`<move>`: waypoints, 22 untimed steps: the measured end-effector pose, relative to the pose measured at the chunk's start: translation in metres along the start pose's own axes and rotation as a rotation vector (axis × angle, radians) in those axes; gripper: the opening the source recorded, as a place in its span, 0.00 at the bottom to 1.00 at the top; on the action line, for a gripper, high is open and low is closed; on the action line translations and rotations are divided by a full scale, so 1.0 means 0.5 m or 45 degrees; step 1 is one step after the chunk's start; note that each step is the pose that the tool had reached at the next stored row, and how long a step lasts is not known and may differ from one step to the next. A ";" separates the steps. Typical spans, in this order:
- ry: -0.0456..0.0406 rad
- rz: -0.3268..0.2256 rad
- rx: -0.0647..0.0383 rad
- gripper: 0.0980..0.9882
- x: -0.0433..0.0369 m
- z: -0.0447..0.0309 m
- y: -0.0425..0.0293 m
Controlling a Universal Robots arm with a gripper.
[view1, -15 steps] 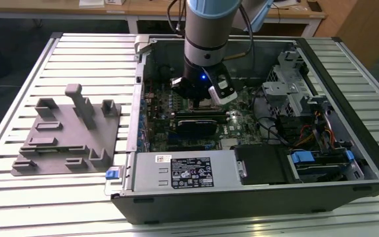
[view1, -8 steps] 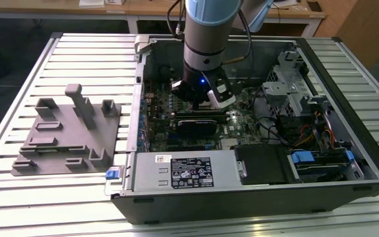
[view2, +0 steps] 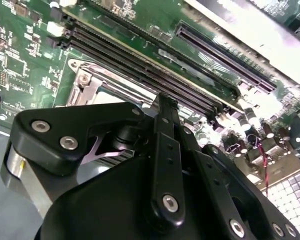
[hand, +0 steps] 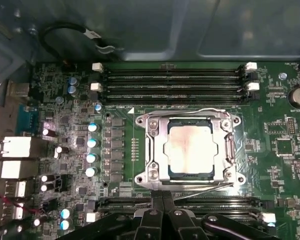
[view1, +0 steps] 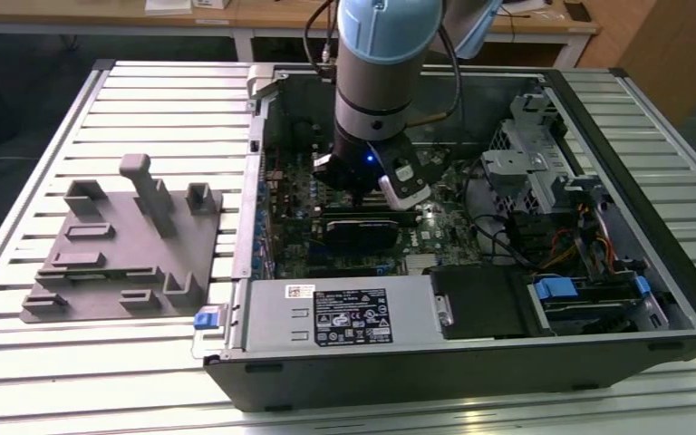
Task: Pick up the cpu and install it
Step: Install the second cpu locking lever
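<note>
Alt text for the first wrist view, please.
A silver-topped cpu sits in the metal socket frame on a green motherboard, with the black pincer hanging just beside the socket. Empty memory slots run along the socket's far side.

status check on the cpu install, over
End effector shut, empty, above motherboard. Shiny silver square cpu seated in its metal socket frame. Nothing over the socket.

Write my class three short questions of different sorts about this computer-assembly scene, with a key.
1. True or false: the cpu lies in the socket on the motherboard.
2. Which is nearer the grey tray in the exterior view: (a) the computer case, (b) the arm?
3. Fill in: the memory slots beside the socket are ____.

Key: 1 true; 2 a; 3 partly filled.
</note>
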State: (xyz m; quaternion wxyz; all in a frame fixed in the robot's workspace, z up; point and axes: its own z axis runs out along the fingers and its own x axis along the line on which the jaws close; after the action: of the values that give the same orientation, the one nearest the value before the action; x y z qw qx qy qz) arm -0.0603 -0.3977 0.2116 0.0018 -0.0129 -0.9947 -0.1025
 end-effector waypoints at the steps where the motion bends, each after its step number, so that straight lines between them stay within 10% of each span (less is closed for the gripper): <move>1: 0.000 0.000 -0.006 0.01 0.003 0.000 -0.001; 18: 0.003 0.000 -0.109 0.01 0.022 0.028 -0.008; 22: 0.003 0.000 -0.115 0.01 0.022 0.034 -0.009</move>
State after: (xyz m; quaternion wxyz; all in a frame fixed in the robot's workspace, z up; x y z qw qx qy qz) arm -0.0716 -0.3983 0.1942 0.0025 -0.0127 -0.9890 -0.1474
